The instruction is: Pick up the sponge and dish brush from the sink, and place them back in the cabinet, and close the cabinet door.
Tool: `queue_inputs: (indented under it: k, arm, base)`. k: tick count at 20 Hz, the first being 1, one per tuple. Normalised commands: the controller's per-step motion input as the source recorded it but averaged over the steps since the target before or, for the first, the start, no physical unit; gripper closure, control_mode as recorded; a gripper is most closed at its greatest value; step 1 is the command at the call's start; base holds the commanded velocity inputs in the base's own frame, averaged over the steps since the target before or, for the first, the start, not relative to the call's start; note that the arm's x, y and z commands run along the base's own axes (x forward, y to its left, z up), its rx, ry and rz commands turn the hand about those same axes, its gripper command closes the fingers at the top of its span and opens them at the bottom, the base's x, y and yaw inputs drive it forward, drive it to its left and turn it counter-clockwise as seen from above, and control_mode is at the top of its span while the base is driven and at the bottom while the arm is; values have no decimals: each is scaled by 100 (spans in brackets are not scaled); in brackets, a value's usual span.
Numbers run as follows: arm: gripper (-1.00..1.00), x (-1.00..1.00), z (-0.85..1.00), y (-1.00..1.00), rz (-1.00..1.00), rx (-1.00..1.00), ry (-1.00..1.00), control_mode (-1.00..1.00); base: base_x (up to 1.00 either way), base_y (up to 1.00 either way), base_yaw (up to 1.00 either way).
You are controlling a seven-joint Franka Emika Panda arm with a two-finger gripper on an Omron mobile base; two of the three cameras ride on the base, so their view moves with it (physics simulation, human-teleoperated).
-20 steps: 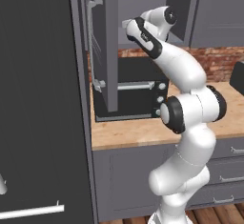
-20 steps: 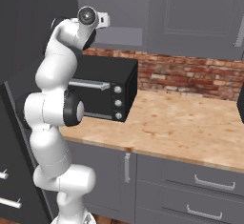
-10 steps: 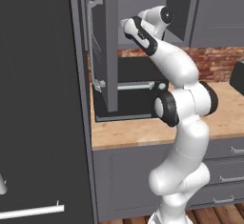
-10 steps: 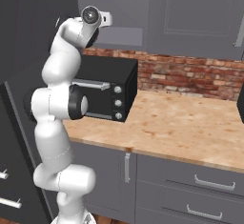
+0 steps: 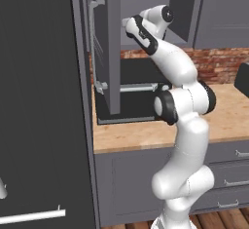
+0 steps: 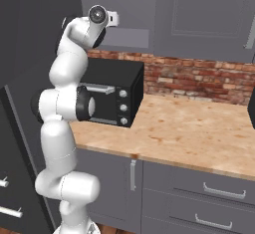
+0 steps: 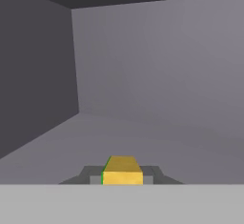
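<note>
Sponge (image 7: 122, 169), the small flat block with a yellow face and a thin bright green edge, sits clamped between the fingers (image 7: 122, 178), which are closed on its two sides; it is carried inside the matte grey wall cabinet (image 7: 143, 66), just above the plain grey inner shelf (image 7: 157, 144) that stretches ahead of the fingers; the side wall stands off to one side of them and the back wall lies well beyond. To do this placing well, I judge the hand should sink until the sponge's underside meets the shelf, flat and not tilted; only then should the fingers part, and part fully, so the block is not dragged along; the hand should then back straight out. Matte grey cabinet door (image 5: 113, 47) stands open beside the arm; the withdrawal should keep off its edge.
</note>
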Motion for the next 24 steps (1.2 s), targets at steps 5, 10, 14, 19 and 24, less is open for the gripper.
queue_inputs:
  k: [5,10,14,19,24]
  arm:
    - [100,26,-13,0,0,0,0,-100]
    - [100,27,-19,2,0,0,1,-100]
    - [100,29,-19,3,0,0,1,-100]
    - [-100,27,-20,6,0,0,1,-100]
    - [-100,26,-24,9,0,0,1,-100]
  base:
    - [0,0,0]
    - [0,0,0]
    - [0,0,0]
    - [0,0,0]
    - [0,0,0]
